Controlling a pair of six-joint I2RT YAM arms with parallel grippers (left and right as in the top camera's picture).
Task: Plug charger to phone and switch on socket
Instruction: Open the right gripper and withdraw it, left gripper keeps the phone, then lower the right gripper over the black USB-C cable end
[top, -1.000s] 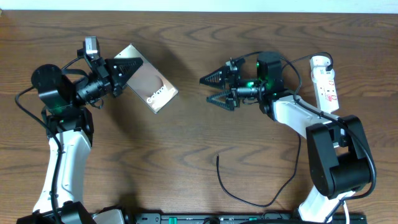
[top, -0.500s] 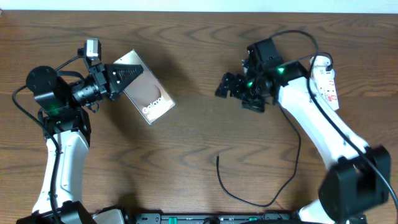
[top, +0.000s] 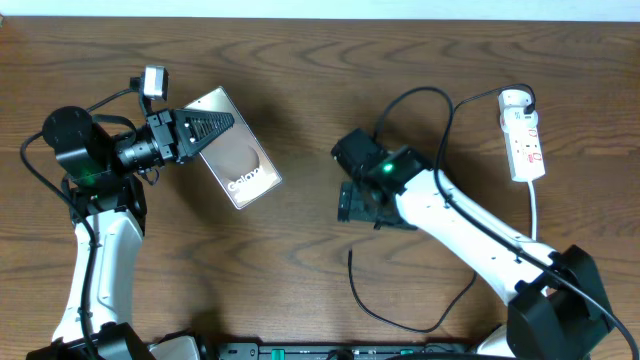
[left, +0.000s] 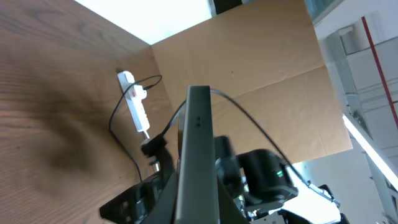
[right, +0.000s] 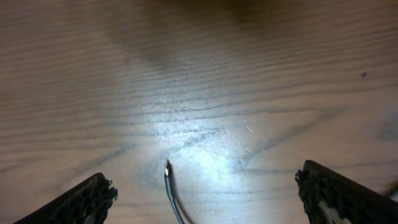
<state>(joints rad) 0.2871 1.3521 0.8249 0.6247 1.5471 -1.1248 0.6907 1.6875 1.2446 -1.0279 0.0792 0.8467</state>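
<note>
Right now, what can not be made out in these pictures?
- The phone, its port: overhead, too small.
- The socket, its switches: overhead and left wrist, too small.
- The right gripper: overhead, partly hidden under its own arm.
- The charger past its tip: right wrist, cut off by bottom edge.

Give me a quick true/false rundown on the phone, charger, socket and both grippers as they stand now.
1. The left gripper is shut on the phone. True.
2. The charger is already plugged into the phone. False: its plug tip lies free on the table, apart from the phone.
3. The right gripper is open and holds nothing. True: its fingers are still above the charger's tip without touching it.
4. The socket lies beside the phone on the left. False: it lies at the far right of the table, well away from the phone.
</note>
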